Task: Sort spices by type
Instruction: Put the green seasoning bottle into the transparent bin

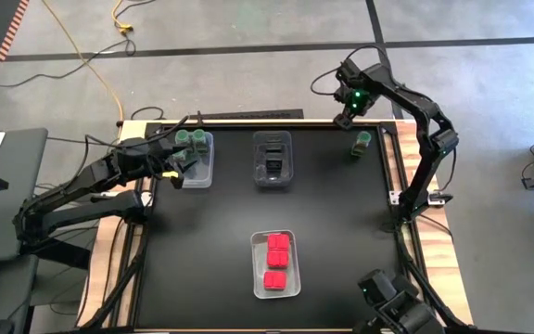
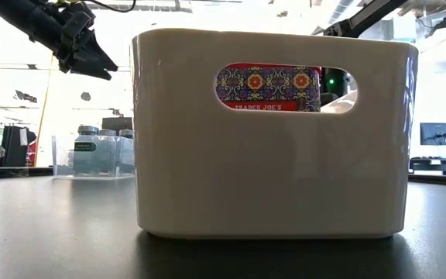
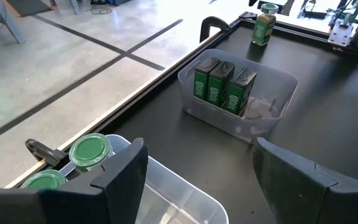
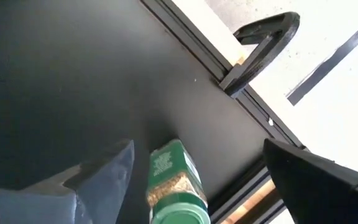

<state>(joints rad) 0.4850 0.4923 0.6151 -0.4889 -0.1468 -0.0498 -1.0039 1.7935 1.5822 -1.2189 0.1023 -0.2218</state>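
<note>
A square green-lidded glass jar (image 4: 178,186) stands upright on the matte black surface (image 1: 211,241) near its far right corner, below the right gripper's (image 4: 197,180) spread, released fingers.

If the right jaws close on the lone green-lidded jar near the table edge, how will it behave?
The lone jar looks tall and narrow, so an off-centre touch may tip it. Its square body would hardly roll once down. It seems small and only part filled, so probably light.

2 clear bins (image 1: 275,160) and a white one sit on the black counter (image 1: 211,241); a yellow cable (image 1: 95,65) trails across the floor beyond the counter.
</note>
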